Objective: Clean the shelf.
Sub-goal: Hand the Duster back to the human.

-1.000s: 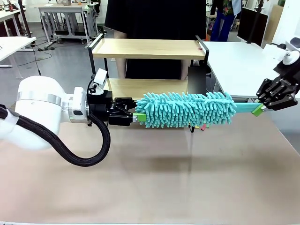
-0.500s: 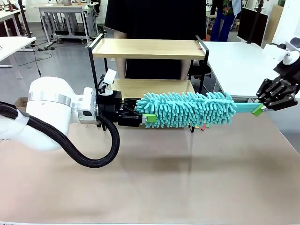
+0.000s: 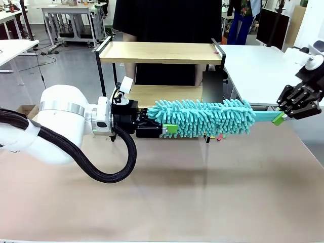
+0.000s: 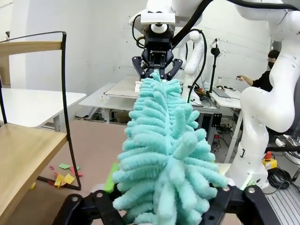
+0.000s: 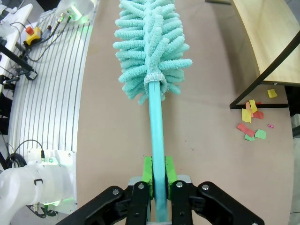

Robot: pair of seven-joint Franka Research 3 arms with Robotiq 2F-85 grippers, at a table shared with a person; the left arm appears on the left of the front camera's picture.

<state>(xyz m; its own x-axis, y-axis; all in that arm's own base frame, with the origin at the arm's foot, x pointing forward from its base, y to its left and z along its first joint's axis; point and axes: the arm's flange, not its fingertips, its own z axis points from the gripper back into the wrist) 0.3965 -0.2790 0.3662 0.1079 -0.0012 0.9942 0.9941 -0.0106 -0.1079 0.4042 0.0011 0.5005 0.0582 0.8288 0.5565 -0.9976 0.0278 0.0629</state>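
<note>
Just in front of the small 2-tier shelf of light wooden boards in a thin black metal frame, the white left arm has pushed further right over the last second, and the left gripper has gone from spread wide beside the fluffy turquoise microfibre duster to closing on the near end of its head. In the left wrist view the chenille strands bulge up between its black fingers. That looks like a handover in progress: the duster is about to be gripped at both ends, so the right side can probably let go before any wiping of the boards starts.

The right gripper is pressed together on the duster's flat turquoise handle, its green pads flat against each side, exactly as 1 second ago. It sits at the right edge of the front view, wrist tilted, with the handle running level to the left.

The left arm reaches in horizontally from the left, forearm low over the brown table surface, fingers pointing along the duster's axis toward the other claw.

The shelf stands at the far side of the table, touching neither arm; its lower board lies just behind the duster head. Small coloured paper scraps lie on the table by one shelf leg.
</note>
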